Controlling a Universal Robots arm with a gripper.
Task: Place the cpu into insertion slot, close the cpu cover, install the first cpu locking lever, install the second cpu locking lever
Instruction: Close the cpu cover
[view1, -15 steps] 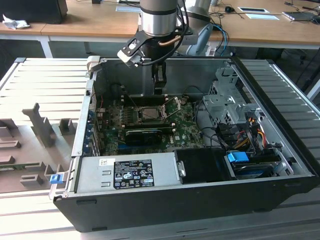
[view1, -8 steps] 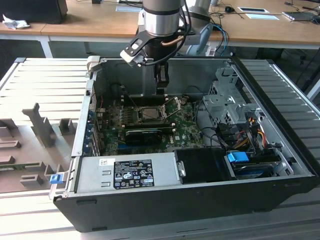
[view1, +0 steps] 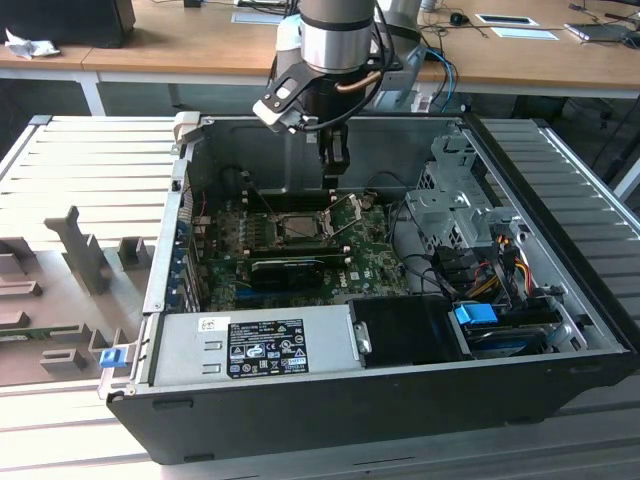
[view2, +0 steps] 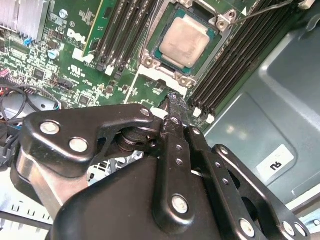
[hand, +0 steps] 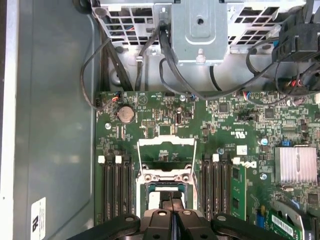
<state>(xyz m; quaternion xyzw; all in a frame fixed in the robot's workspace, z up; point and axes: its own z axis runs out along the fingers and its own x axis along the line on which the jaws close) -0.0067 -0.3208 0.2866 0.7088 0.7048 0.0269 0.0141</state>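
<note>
The small, flat, square cpu (view2: 184, 40) with its pale silver metal top lies seated in the square, silver-rimmed insertion slot (view1: 300, 226) on the green circuit board (hand: 150, 120). In the exterior view it sits at about seven o'clock from the black two-fingered gripper (view1: 335, 168). The thin silver frame-shaped cpu cover (hand: 166, 142) stands open, tipped back from the slot. The gripper's fingers (view2: 176, 107) are pressed together, holding nothing, and hang close over the slot's edge.
</note>
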